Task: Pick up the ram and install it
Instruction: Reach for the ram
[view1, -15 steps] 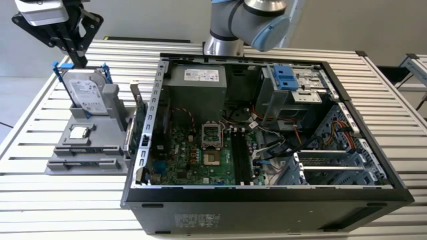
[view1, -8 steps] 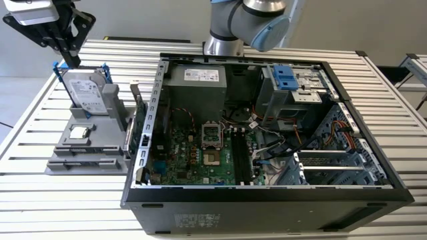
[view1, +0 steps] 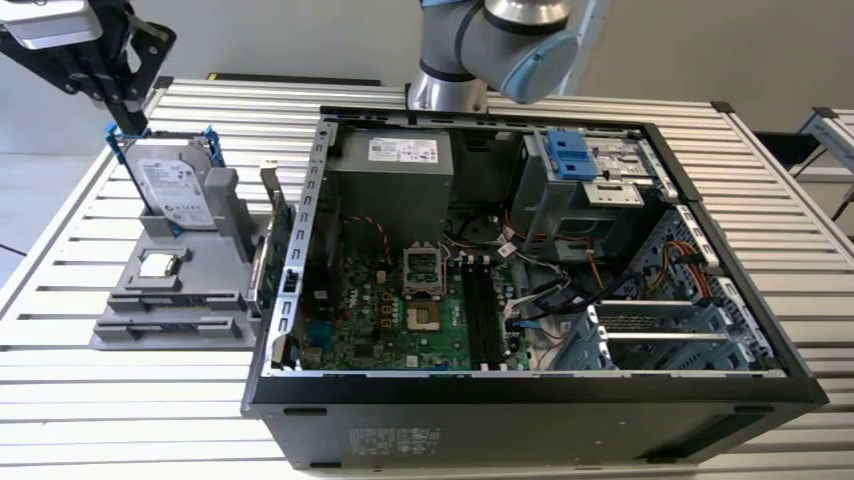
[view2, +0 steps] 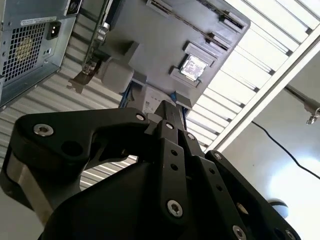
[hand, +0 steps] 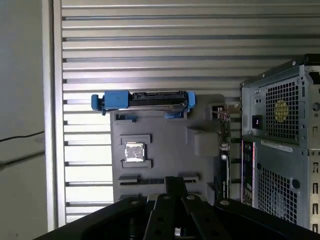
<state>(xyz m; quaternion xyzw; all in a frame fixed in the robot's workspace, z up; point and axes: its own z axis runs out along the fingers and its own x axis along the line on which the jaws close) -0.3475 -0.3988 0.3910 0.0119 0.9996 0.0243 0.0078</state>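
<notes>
Tool | black gripper is hanging over the silver boxy hard drive with blue frame, its fingers looking pressed together, holding nothing | Ram | long thin dark ram stick is standing on edge in the narrow slots at the front of the gray plastic holder, well apart from the gripper

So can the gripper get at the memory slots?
Probably yes: the gripper hangs over the holder, the case lies open, nothing covers the memory slots, though cables run close beside them.
</notes>
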